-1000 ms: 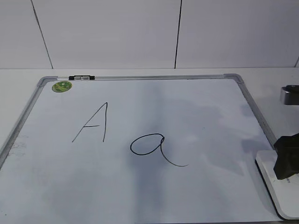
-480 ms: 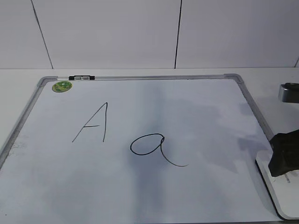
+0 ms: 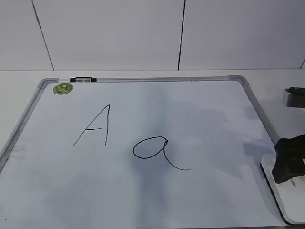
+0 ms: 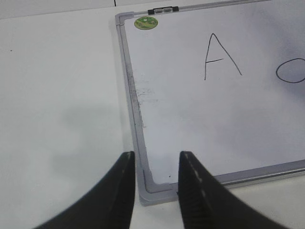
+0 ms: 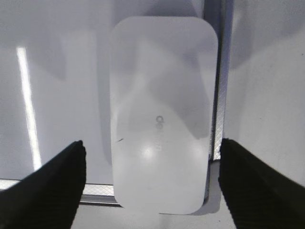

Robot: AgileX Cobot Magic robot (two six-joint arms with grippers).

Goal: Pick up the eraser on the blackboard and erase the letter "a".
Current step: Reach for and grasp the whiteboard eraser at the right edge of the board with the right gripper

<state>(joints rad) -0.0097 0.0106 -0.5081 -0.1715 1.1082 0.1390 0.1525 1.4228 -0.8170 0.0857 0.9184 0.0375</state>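
- Exterior view: white bench (image 3: 286,78) carrying the blackboard (image 3: 200,114), a white dry-erase surface in a grey frame with rounded corners. Round green sticker (image 3: 63,88) at the far left corner; small black-and-white marker (image 3: 83,79) lying on the far frame rail just beside it. Angular capital "A" (image 3: 94,126) left of centre; the letter "a" (image 3: 159,152), a cursive oval loop with curling tail, near the middle, with grey smudging across the surface around it. Nothing lying between the letter and the eraser (image 3: 283,198), a white rounded block at the near right corner of the board, cut off by the picture edge. Right gripper (image 3: 290,160), dark, directly over the eraser; contact not discernible.
- Left wrist view: left gripper (image 4: 155,183) with fingers spread a little, holding nothing, poised over the near left corner of the frame; bare bench to the left; sticker, marker, "A" and part of the oval loop visible beyond.
- Right wrist view: eraser (image 5: 162,114) seen from above, glossy white with faint grey lettering, lying lengthwise along the right frame rail with its end over the bottom rail. Right gripper (image 5: 152,183) spread wide, one finger on each side of the eraser, clear of both long edges.
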